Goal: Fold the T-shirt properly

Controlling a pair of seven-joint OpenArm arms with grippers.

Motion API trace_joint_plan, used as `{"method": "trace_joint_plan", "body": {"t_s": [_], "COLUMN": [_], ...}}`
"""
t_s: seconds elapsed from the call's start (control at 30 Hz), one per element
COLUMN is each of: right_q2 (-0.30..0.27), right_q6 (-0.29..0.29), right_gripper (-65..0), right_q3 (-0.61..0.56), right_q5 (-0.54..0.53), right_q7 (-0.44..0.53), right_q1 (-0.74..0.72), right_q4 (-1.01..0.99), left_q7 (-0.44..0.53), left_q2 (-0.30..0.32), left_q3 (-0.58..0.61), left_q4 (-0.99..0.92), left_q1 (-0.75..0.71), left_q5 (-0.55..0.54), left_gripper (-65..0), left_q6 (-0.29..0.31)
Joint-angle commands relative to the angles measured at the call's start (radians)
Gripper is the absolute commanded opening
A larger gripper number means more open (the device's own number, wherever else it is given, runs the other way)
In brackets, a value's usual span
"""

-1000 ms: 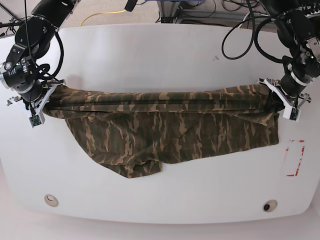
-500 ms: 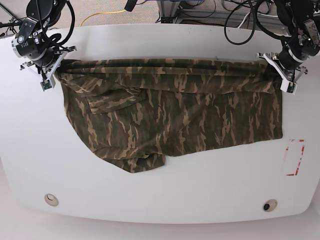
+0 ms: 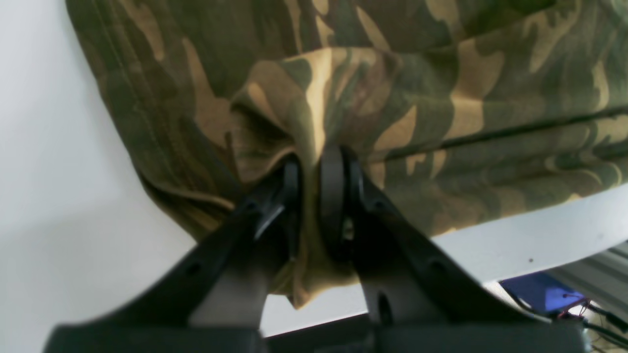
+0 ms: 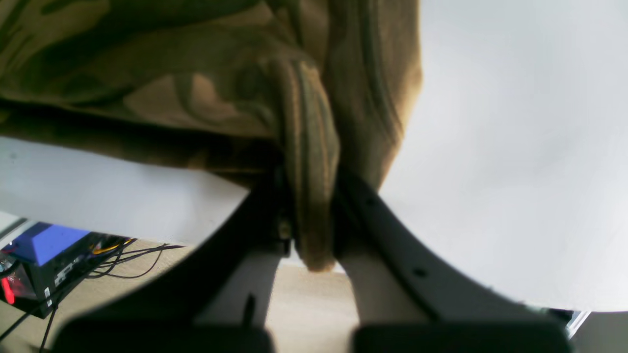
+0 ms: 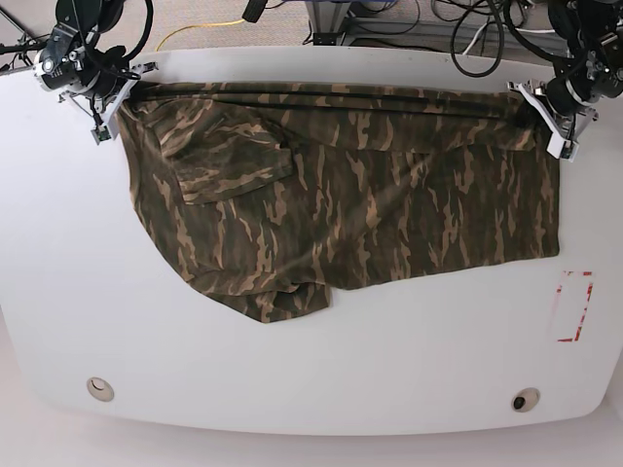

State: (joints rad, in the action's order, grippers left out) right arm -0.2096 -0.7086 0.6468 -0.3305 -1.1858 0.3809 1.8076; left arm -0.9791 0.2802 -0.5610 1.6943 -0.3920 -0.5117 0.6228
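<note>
T-shirt (image 5: 341, 204) spread over far half of table (image 5: 311, 379), far hem pinched at both corners. Near side of T-shirt: bare tabletop, passable. Beside its near right corner: red marking (image 5: 574, 306), flat. Beyond far hem: cables (image 5: 467, 29) off table edge.

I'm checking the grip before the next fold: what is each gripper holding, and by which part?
Both hold the T-shirt along its far edge: the left gripper pinches one end corner, the right gripper the bunched fabric at the other end.
</note>
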Motion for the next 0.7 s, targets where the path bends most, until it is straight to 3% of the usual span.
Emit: {"method": "trace_joint_plan", "body": {"t_s": [0.0, 0.13, 0.2, 0.27, 0.33, 0.4, 0.47, 0.67], "right_q2": [-0.027, -0.026, -0.024, -0.023, -0.023, -0.024, -0.032, -0.063], "right_q6": [0.010, 0.010, 0.010, 0.010, 0.010, 0.010, 0.010, 0.010], "right_gripper": [-62.3, -50.4, -39.8, -32.2, -26.2, -23.8, -23.3, -23.5], "right_q3": [0.014, 0.020, 0.021, 0.029, 0.077, 0.104, 0.110, 0.156], "right_q5": [0.066, 0.066, 0.066, 0.052, -0.014, -0.097, -0.175, -0.463], "right_q7": [-0.010, -0.016, -0.036, -0.053, -0.064, -0.075, -0.098, -0.128], "right_q1": [0.003, 0.007, 0.007, 0.016, 0.037, 0.056, 0.066, 0.119], "right_q4": [0.014, 0.014, 0.017, 0.021, 0.048, 0.073, 0.085, 0.083], "left_q7": [0.007, 0.007, 0.007, 0.007, 0.007, 0.007, 0.007, 0.007], "left_q2": [0.044, 0.063, 0.063, 0.070, 0.084, 0.083, 0.083, 0.075], "left_q3": [-0.008, -0.009, -0.009, -0.012, -0.018, -0.026, -0.027, -0.124], "left_q4": [0.007, 0.011, 0.017, 0.046, 0.096, 0.143, 0.175, 0.235], "left_q1": [-0.003, -0.045, -0.055, -0.081, -0.127, -0.153, -0.173, -0.216], "left_q5": [0.048, 0.046, 0.046, 0.046, 0.041, 0.041, 0.043, 0.040], "left_gripper": [-59.7, -43.1, -33.8, -28.5, -28.1, -28.1, -28.1, -31.0], "left_q6": [-0.019, -0.019, -0.019, -0.019, -0.013, 0.035, 0.075, 0.075]}}
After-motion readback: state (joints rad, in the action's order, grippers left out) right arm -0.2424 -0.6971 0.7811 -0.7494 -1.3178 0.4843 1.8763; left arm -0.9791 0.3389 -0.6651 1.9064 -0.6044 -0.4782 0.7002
